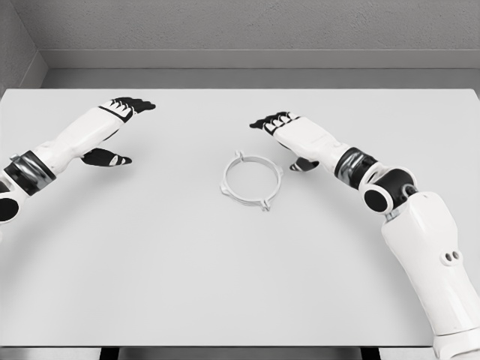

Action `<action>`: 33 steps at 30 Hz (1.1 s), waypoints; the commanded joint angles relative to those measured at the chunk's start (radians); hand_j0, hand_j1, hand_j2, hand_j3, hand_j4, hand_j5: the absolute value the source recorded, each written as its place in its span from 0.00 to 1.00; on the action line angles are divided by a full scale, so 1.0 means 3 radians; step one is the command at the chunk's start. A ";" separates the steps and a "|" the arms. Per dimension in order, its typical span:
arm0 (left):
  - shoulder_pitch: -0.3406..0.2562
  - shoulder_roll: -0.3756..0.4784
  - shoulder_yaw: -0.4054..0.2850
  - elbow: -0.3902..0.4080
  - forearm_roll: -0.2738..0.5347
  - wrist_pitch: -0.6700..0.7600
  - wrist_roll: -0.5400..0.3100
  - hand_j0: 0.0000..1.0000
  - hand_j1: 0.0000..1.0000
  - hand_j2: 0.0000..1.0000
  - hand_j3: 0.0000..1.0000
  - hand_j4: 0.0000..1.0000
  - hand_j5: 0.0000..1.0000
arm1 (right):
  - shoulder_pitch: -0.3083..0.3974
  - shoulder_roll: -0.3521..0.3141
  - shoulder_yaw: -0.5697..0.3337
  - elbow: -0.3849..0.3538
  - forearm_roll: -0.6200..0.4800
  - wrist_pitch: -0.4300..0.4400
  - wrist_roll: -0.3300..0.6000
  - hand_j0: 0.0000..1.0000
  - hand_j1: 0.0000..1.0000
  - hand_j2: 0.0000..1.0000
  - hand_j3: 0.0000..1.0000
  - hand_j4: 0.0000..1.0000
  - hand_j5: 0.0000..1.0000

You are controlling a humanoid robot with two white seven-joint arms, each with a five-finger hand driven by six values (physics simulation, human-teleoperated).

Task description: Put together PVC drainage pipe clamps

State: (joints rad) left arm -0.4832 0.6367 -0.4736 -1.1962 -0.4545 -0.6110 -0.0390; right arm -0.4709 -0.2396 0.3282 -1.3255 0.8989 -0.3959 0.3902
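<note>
Nearest me, my right arm comes in over the white table. Further out, the white ring-shaped pipe clamp lies flat near the table's middle, untouched. Just beyond and right of it my right hand hovers with fingers extended, grasping nothing. My left hand, well apart at far left, is likewise released, fingers stretched.

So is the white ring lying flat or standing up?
Lying flat. The white ring rests on the table, its whole loop showing from above with table visible through the middle. Neither hand touches it.
</note>
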 commanded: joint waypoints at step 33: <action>-0.0010 -0.0005 -0.0012 -0.0001 0.0017 0.0000 0.0002 1.00 1.00 1.00 1.00 1.00 1.00 | 0.0056 0.0011 -0.0347 -0.0301 -0.0026 0.0021 0.0013 1.00 1.00 1.00 1.00 1.00 1.00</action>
State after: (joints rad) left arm -0.4862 0.6341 -0.4779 -1.1962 -0.4562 -0.6110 -0.0390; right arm -0.4128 -0.2318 0.2810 -1.3739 0.8995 -0.3923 0.3929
